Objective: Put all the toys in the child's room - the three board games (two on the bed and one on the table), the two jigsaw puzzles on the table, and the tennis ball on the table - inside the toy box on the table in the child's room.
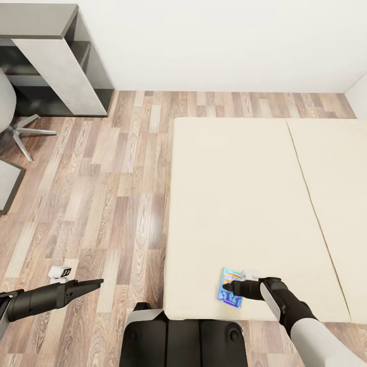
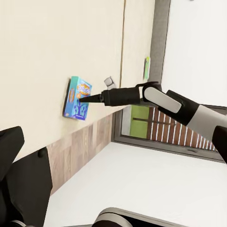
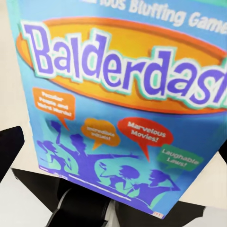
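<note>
1. Your right gripper (image 1: 228, 289) covers part of the blue board game (image 1: 229, 296), so you cannot tell its jaw state.
2. The bed (image 1: 244, 204) runs off the right edge.
3. The chair (image 1: 10, 122) is cut off at left.

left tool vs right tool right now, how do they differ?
The right tool reaches over the bed, its tip at the blue board game; the left tool hangs over the wood floor, near no toy. The right wrist view has the game lid up close, the left wrist view sees it from afar. Both are black and tapered.
</note>
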You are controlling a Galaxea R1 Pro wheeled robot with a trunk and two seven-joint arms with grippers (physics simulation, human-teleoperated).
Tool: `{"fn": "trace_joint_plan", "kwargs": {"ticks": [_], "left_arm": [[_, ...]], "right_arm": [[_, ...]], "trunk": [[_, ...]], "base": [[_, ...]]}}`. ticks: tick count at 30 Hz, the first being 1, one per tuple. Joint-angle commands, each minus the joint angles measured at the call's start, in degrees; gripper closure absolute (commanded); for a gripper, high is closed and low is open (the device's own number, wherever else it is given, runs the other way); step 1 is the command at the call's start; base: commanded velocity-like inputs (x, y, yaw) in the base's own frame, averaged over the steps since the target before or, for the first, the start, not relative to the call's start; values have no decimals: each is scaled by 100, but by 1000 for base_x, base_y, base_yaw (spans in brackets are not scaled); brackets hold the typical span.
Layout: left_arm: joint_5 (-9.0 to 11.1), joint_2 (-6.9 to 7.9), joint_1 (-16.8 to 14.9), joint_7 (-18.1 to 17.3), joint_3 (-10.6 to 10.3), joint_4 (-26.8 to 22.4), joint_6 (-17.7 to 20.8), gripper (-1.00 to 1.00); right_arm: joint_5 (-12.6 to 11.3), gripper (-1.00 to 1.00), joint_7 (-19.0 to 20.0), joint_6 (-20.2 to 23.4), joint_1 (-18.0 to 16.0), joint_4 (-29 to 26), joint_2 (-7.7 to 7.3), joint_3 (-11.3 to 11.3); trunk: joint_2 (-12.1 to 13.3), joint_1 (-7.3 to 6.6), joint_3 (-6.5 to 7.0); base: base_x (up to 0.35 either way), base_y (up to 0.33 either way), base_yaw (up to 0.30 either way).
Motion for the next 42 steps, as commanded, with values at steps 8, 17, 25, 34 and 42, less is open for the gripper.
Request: {"fn": "trace_joint_plan", "kwargs": {"ticks": [8,17,25,34,42], "left_arm": [[-1,1,-1,-23,0,-2,61,-100],[-1,1,-1,-23,0,-2,61,-100],[1,1,-1,-23,0,-2,60,-100],[4,3,-1,-23,0,-2,61,-100],[4,2,-1,-23,0,-2,60,-100]], "right_arm": [[-34,-100,-39,25,-12,0,55,24],[-23,-100,-36,23,-19,-4,302,37],[-26,-100,-22,30,-181,-5,380,48],[-30,-100,-33,31,-230,-13,395,58],[-32,-100,-35,31,-352,-10,439,67]], "trunk": [[-9,3,-6],[-9,3,-6],[-9,3,-6],[-9,3,-6],[-9,3,-6]], "base": [[0,0,0],[0,0,0],[0,0,0],[0,0,0],[0,0,0]]}}
